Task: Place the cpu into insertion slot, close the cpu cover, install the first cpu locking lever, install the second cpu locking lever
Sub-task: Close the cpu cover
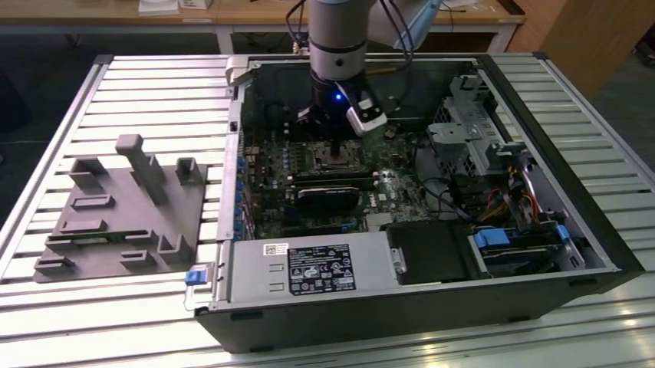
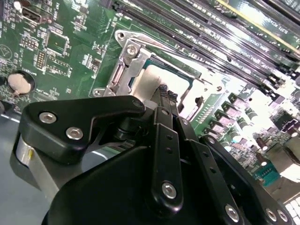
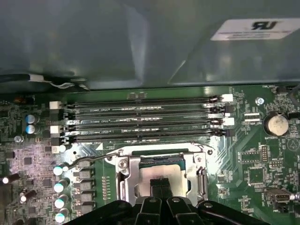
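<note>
While the arm reaches straight down into the open computer case (image 1: 409, 314), its gripper (image 1: 337, 148) sits over the insertion slot (image 1: 333, 159) in the middle of the green board. In both wrist views the gripper (image 3: 159, 183) (image 2: 165, 91) has its dark fingers drawn narrow, tips together with nothing visible between them, right at the top of the cpu (image 3: 176, 176) (image 2: 147, 86). The cpu lies flat in the slot, face up, square and pale silvery-beige, its edges square with the socket. The cpu cover (image 3: 123, 176) (image 2: 125, 63), a shiny metal frame, lies around it, and the chip shows through its window. A thin wire locking lever (image 3: 93, 158) runs along the side facing the memory slots (image 3: 140, 119) (image 2: 211, 33), its end sticking out past the frame; whether it is hooked I cannot tell. A coin battery (image 3: 275, 124) (image 2: 19, 82) sits well apart on the board. The power-supply box (image 1: 307, 268) fills the near end of the case. A grey holder (image 1: 123, 207) rests on the slatted table (image 1: 153, 84) at the exterior view's left.
</note>
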You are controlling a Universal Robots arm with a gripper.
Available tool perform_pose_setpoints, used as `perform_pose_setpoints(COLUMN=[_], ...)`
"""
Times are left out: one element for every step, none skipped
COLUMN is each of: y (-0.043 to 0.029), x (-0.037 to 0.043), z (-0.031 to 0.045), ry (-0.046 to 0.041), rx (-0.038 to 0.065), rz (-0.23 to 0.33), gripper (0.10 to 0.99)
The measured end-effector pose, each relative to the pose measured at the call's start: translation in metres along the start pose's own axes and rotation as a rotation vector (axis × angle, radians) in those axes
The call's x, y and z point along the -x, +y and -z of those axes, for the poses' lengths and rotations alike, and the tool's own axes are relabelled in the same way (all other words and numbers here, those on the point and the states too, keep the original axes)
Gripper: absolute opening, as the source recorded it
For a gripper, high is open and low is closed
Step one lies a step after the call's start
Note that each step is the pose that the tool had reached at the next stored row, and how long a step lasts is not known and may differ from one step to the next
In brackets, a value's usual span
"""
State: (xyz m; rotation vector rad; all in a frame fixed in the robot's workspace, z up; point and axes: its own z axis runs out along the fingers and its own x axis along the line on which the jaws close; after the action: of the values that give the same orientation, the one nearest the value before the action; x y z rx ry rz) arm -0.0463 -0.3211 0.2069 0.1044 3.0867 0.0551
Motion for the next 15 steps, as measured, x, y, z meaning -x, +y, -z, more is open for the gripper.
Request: perform_pose_setpoints(y=[-0.0001,-0.0002,-0.0002,-0.0003,-0.0005,-0.0006,-0.0008,-0.0009,-0.0010,-0.0012,-0.0012,-0.0013,-0.0014,-0.0014,-0.0015], x=[-0.0014,-0.0028,-0.0040,-0.0054,-0.0073,-0.0093,-0.0117,-0.0140,-0.0160,-0.0177,-0.0193,-0.0207,-0.0216,-0.0223,-0.0228], z=[0.0001,0.0001,0.0002,0.0002,0.0003,0.0004,0.0004,0.0005,0.0006,0.0006,0.0005,0.0003,0.0002,-0.0001,-0.0004], ry=[0.0000,0.0000,0.0000,0.0000,0.0001,0.0000,0.0000,0.0000,0.0000,0.0000,-0.0001,-0.0001,-0.0001,-0.0001,0.0000], rx=[0.000,0.000,0.000,0.000,0.000,0.000,0.000,0.000,0.000,0.000,0.000,0.000,0.000,0.000,0.000], rz=[0.000,0.000,0.000,0.000,0.000,0.000,0.000,-0.001,-0.001,-0.001,-0.001,-0.001,-0.001,-0.001,-0.001], gripper=[0.106,0.106,0.106,0.106,0.106,0.106,0.106,0.106,0.106,0.106,0.106,0.106,0.106,0.106,0.106])
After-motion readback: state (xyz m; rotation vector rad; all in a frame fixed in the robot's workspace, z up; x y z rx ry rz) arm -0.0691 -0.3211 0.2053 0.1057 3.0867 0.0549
